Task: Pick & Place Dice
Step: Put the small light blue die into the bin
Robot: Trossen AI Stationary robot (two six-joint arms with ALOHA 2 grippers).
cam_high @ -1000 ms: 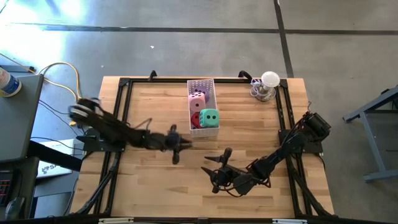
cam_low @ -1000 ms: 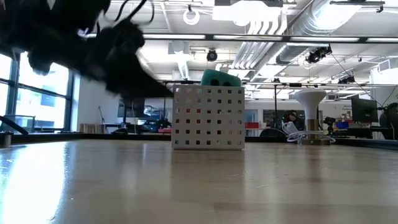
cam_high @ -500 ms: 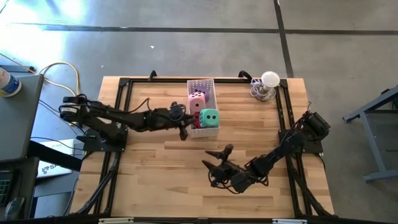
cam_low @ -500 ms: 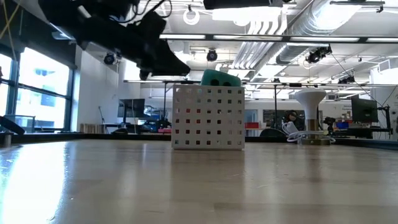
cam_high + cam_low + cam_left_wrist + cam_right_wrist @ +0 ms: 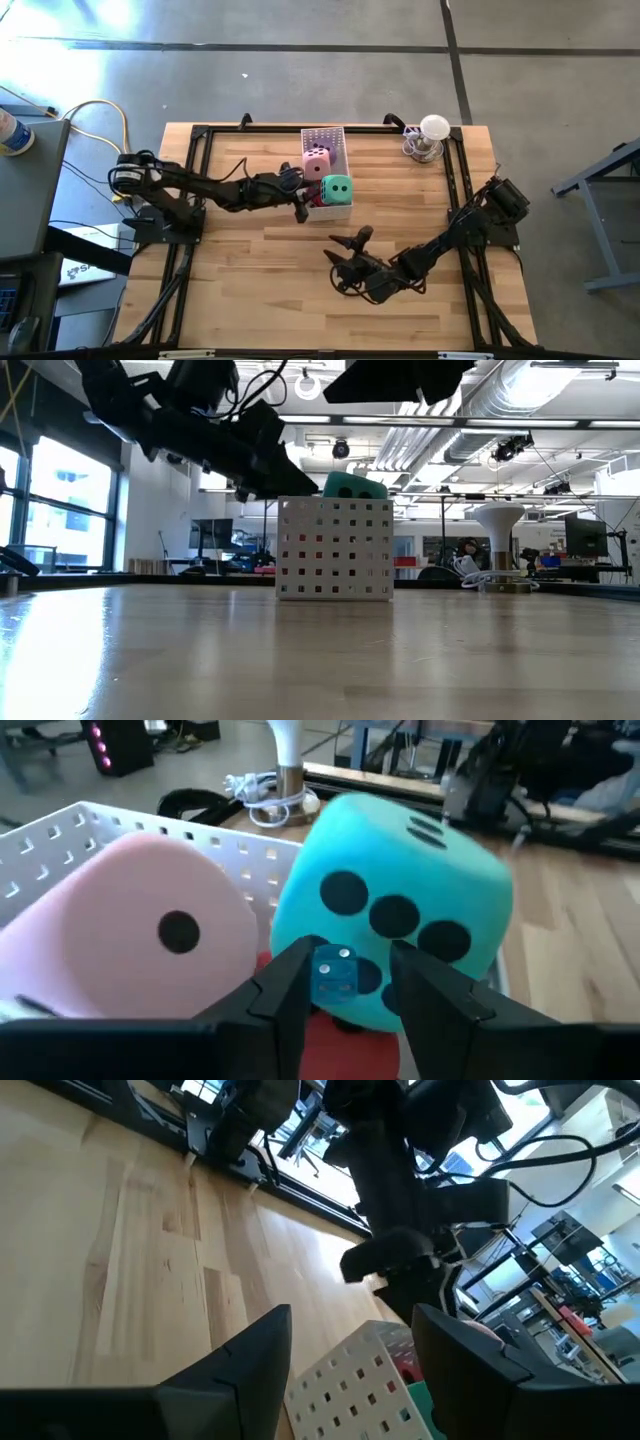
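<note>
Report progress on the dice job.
Done: soft pink die, red die, green die and purple die lie in the white perforated tray. In hand: left gripper at the tray, a small clear-blue die at its tip. Left: unclear. Right gripper waits mid-table.

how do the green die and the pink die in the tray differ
The green soft cube die with dark pips sits at the near end of the white perforated tray, riding high above its rim; the pink soft cube die lies further back, toward the tray's middle. In the left wrist view the green die's facing side shows several pips, the pink die's only one. Both are rounded soft cubes of similar size, side by side in the same tray.
</note>
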